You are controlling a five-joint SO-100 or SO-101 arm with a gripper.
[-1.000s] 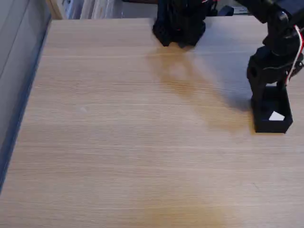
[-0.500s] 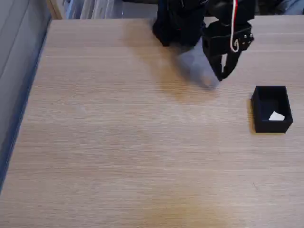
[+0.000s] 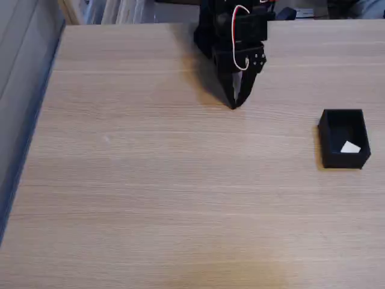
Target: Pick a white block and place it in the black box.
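**Block seen inside the box, gripper closed at the far edge**

Wood grain runs across the table (image 3: 150, 180), whose left edge is bordered by a grey strip at the left of the fixed view. The left half and the near edge of the surface are seen as bare boards.

Near the middle of the far edge, the black arm (image 3: 231, 30) is seen standing on the surface, with a white wire looped down its front. From it the gripper (image 3: 235, 103) is pointed downward, its tips brought just above or onto the wood; contact cannot be judged from this angle. The jaws are seen drawn together into a narrow point, with nothing held between them.

Further right, close to the right edge and about midway between the far and near edges, the black box (image 3: 343, 160) is set flat on the surface with its open top facing up. Inside it, the white block (image 3: 350, 147) is seen lying on the floor of the box, toward the near right corner of the interior and slightly turned against the walls.

The block is thus placed well apart from the jaws, to their right and nearer the viewer, with bare table and the left wall of the box lying between them.
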